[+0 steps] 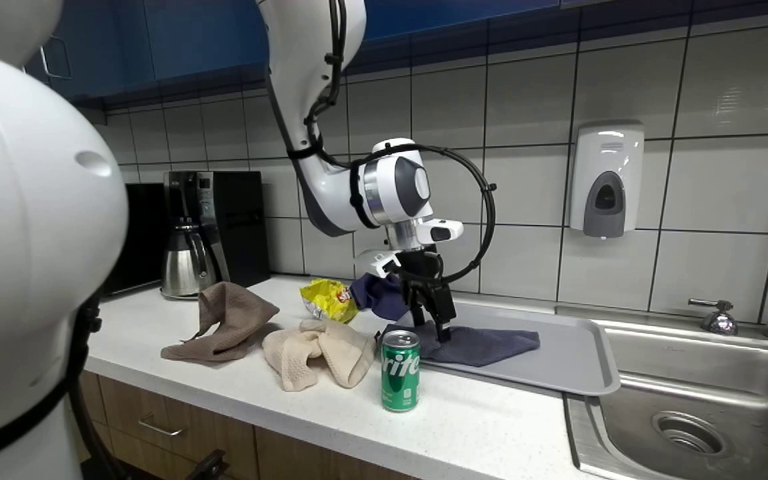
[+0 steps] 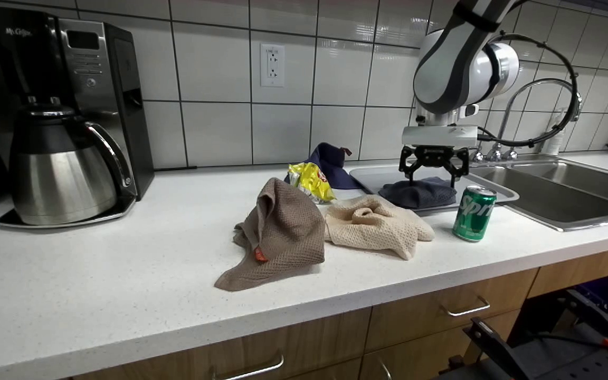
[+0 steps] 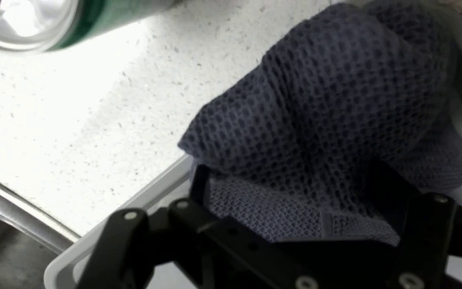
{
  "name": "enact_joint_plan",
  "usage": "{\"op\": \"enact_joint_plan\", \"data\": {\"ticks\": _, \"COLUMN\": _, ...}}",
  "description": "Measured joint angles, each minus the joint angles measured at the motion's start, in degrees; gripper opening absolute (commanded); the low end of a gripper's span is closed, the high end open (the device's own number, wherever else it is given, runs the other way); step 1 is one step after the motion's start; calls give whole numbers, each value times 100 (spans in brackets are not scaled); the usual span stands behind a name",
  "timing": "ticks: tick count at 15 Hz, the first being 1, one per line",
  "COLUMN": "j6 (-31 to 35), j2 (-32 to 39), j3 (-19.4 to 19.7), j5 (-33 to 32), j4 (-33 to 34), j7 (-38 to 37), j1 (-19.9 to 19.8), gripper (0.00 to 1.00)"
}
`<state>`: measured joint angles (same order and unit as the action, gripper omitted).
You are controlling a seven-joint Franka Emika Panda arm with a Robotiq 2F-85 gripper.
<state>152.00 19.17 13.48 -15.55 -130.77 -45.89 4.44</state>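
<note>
While the gripper (image 2: 431,183) stands spread wide at the dark cloth (image 3: 335,108), grasping seems in hand, probably calling for an inward squeeze.

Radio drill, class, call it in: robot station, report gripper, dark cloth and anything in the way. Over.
Gripper open, jaws apart at dark cloth. Cloth bunched on grey tray. Sprite can upright beside tray, not between jaws.

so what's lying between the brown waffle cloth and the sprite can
The cream waffle cloth lies between the brown waffle cloth and the Sprite can; both exterior views show it.
</note>
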Motion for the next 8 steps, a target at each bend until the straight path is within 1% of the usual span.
{"op": "enact_joint_plan", "data": {"ticks": 4, "j6": -7, "j2": 84, "j3": -10, "j5": 2, "j4": 0, "j7": 0, "j1": 19, "gripper": 100}}
{"op": "enact_joint_plan", "data": {"ticks": 5, "j6": -7, "j2": 107, "j3": -12, "j5": 3, "j4": 1, "j7": 0, "j1": 22, "gripper": 97}}
{"op": "enact_joint_plan", "data": {"ticks": 6, "j6": -7, "j2": 130, "j3": -12, "j5": 4, "j4": 3, "j7": 0, "j1": 23, "gripper": 74}}
{"op": "enact_joint_plan", "data": {"ticks": 8, "j6": -6, "j2": 180, "j3": -13, "j5": 19, "j4": 14, "j7": 0, "j1": 24, "gripper": 69}}
